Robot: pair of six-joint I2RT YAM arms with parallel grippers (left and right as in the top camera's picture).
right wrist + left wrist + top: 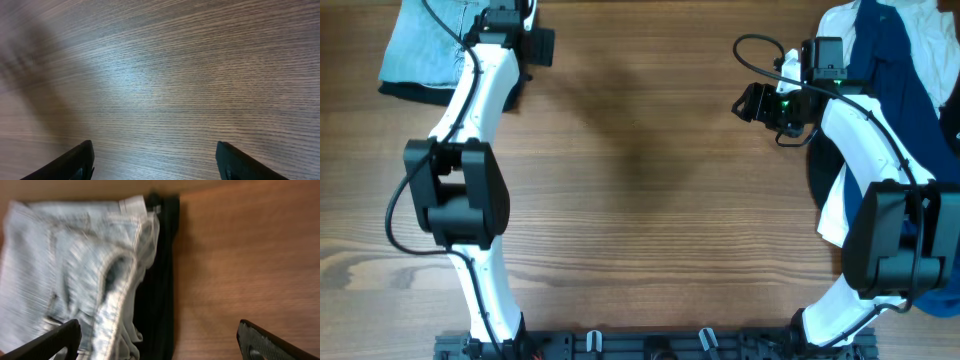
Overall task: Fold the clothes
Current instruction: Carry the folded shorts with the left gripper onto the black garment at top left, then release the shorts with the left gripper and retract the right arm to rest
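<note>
Left fingers (52, 342): spread wide, holding nothing; hanging just above the edge of the denim shorts (65, 265). Wrist view is blurred.
Right fingers (75, 162): also spread, empty, over bare counter (650, 180).
Shorts location: far-left corner of the counter in the overhead view (420, 45), lying on a dark garment (162, 280) that sticks out along one side. Left arm partly covers them.
Shorts state: bunched into a compact bundle, seams and layers doubled over. Looks folded, though not neatly; can't tell how many layers.
Other stock: pile of navy and white clothes (900, 70) at the right edge, beside the right arm.
Step, my read: shorts are stacked, fold on them about finished.
Next move: lift the left arm clear without snagging denim, then bring an item from the right pile to mid-counter and spread it flat.
</note>
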